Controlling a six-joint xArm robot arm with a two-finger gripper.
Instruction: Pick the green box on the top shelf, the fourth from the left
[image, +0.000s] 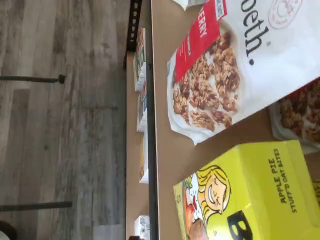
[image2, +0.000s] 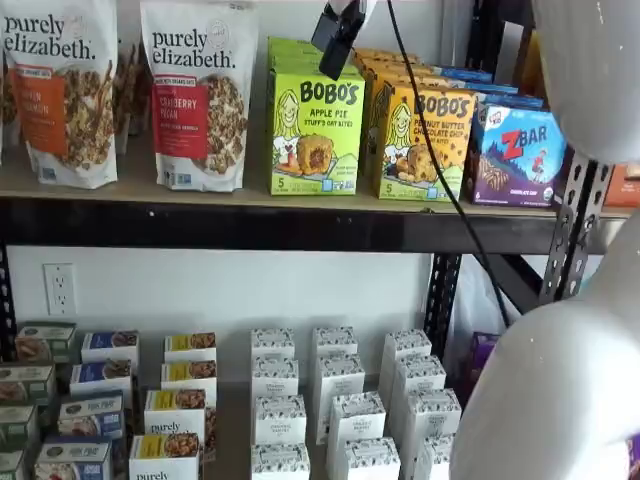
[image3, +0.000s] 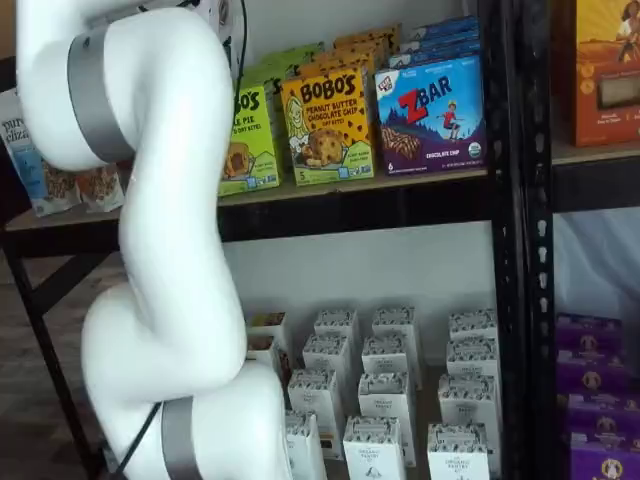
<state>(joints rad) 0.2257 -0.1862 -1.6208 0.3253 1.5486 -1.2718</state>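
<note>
On the top shelf (image2: 150, 190) in a shelf view, the green box (image2: 315, 130) stands between a cranberry granola bag (image2: 198, 95) and an orange Bobo's carton (image2: 425, 140), black fingers (image2: 338, 38) just above it, closed together. Seen from the wrist, the green box (image: 250, 195) sits beside that granola bag (image: 235, 65).

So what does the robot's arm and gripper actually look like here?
The arm is glossy white and rounded, with grey bands at its joints. The gripper shows only as black fingers at the picture's upper edge, and a thin black cable trails down beside them.
</note>
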